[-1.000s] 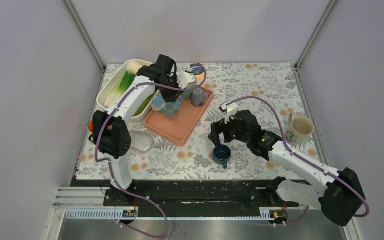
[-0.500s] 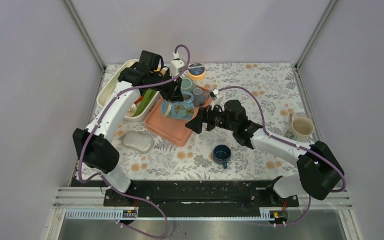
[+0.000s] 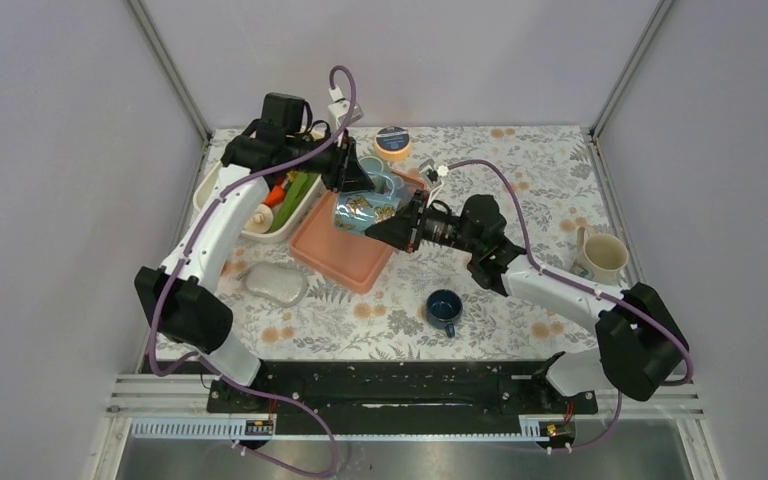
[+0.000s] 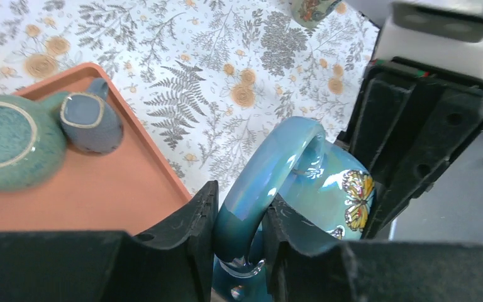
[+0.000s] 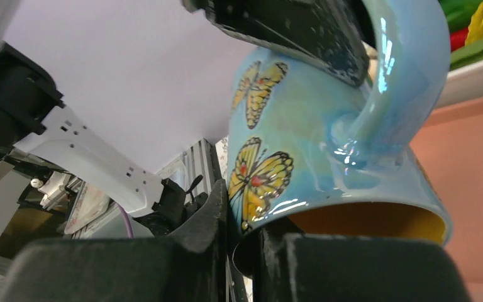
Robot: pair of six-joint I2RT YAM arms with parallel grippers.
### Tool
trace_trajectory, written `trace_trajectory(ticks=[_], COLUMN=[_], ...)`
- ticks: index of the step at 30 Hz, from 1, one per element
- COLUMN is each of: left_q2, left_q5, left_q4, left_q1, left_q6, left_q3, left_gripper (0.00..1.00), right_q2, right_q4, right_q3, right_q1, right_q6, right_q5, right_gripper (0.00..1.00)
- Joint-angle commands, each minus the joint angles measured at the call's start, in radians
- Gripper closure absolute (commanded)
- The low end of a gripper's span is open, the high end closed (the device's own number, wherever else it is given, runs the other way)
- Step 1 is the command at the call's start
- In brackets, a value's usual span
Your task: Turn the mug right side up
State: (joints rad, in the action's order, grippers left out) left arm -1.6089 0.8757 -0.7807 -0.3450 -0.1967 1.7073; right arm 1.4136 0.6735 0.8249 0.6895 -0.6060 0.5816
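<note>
The butterfly mug point(image 3: 358, 214) is held tilted above the tray point(image 3: 345, 258), upper centre. Its handle is clamped by the left hand point(image 4: 239, 239) and its rim pinched by the right hand point(image 5: 242, 251), probably for flipping between them. Five cups are counted: this one, a teal cup point(image 4: 3, 141) and a grey cup point(image 4: 91, 119) on the tray, and a dark cup point(image 3: 444, 307) and a cream mug point(image 3: 600, 257) on the counter point(image 3: 520, 170).

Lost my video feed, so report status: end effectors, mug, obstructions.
Left end effector shut on butterfly mug handle; right end effector shut on rim. Mug tilted above pink tray. Teal cup, grey cup on tray nearby.
</note>
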Motion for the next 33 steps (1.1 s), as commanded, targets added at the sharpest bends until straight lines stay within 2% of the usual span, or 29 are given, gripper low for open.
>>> trace_trajectory(ticks=[1, 4, 8, 12, 19, 26, 33], left_q2=[0.054, 0.068, 0.101, 0.111, 0.122, 0.114, 0.092], left_q5=[0.022, -0.08, -0.2, -0.324, -0.417, -0.491, -0.496], left_q4=[0.05, 0.049, 0.066, 0.068, 0.066, 0.066, 0.046], left_q1=[-0.029, -0.013, 0.029, 0.064, 0.088, 0.091, 0.091], left_q6=[0.044, 0.026, -0.002, -0.045, -0.142, -0.229, -0.29], left_q3=[0.004, -0.007, -0.013, -0.01, -0.094, -0.187, -0.223], left_gripper=[0.99, 0.52, 0.02, 0.01, 0.01, 0.01, 0.01], right_q2=[-0.094, -0.154, -0.203, -0.192, -0.065, 0.242, 0.537], right_q4=[-0.063, -0.342, -0.693, -0.889, -1.087, -1.271, -1.453], right_q3=[0.051, 0.098, 0.168, 0.245, 0.392, 0.651, 0.946], right_q1=[0.005, 0.005, 0.001, -0.036, -0.197, -0.421, -0.603], right_q6=[0.103, 0.252, 0.442, 0.544, 0.599, 0.694, 0.709], right_q5=[-0.091, -0.222, -0.439, -0.643, -0.765, -0.901, -0.816], right_gripper=[1.0, 1.0, 1.0, 1.0, 1.0, 1.0, 1.0])
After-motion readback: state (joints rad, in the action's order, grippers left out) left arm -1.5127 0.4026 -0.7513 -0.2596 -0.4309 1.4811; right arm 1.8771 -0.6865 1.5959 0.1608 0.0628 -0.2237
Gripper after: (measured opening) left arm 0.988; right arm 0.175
